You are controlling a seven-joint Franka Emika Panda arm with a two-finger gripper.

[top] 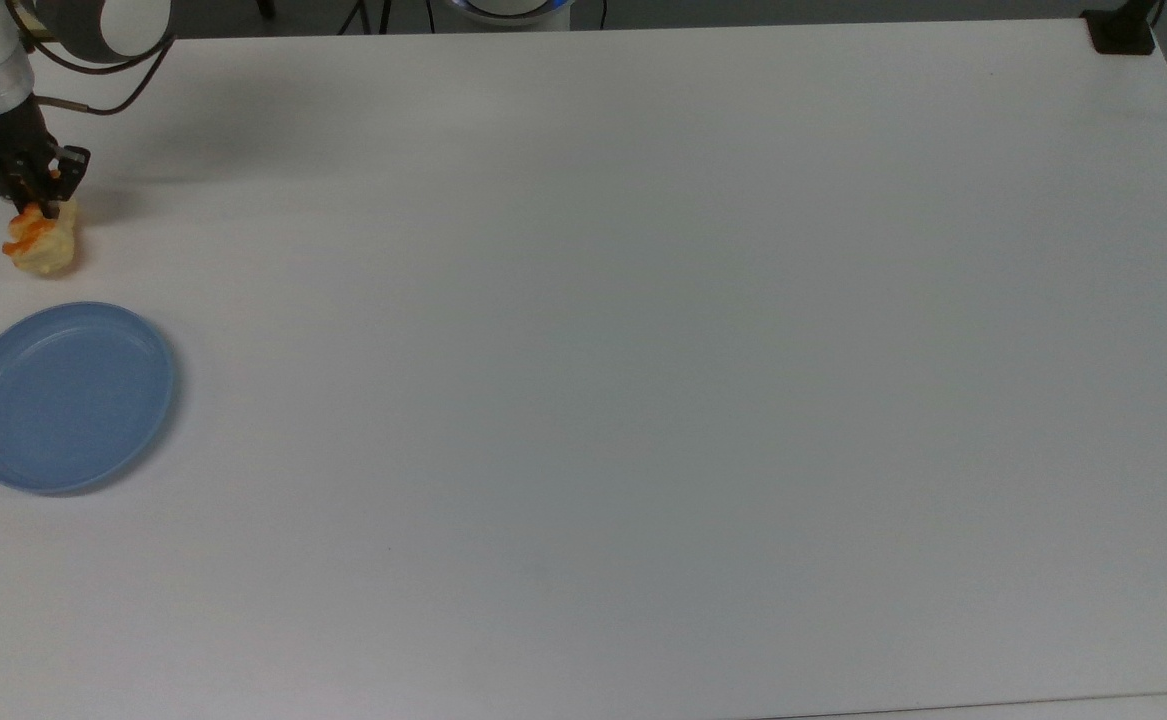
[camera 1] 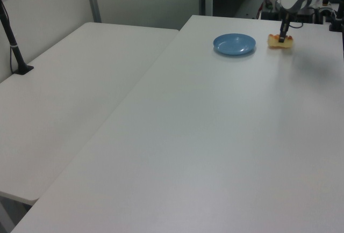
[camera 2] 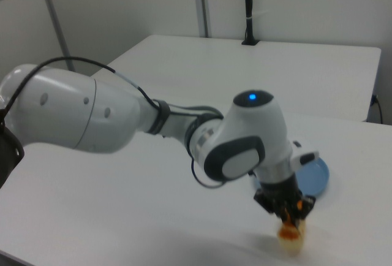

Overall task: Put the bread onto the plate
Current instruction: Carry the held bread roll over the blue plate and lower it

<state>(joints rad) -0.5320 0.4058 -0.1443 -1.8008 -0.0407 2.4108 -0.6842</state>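
A: Where is the bread (top: 41, 245) at this moment?

B: At the far left corner of the table (top: 643, 350) in the top view, a little farther back than the plate (top: 66, 396). In the left view it is just to the right of the plate (camera 1: 234, 44), near but apart from it. Whether it is lifted off the table or rests on it, I cannot tell.

A: And the gripper (top: 38, 200)?

B: It stands directly over the bread. In the right view the gripper (camera 2: 289, 212) comes down from above and the fingers are closing near the middle of the bread (camera 2: 290, 235), which shows below them, orange part on top.

A: So which step is this?

B: I judge it is the grasping step: the fingers are still closing, the plate is bare, and the bread is not yet above it.

A: What does the next move need?

B: To bring the bread nearer in the top view, over the middle of the plate, high enough to pass the raised rim, then lower it and release. The hold is near the middle, but the bread may still swing or slip
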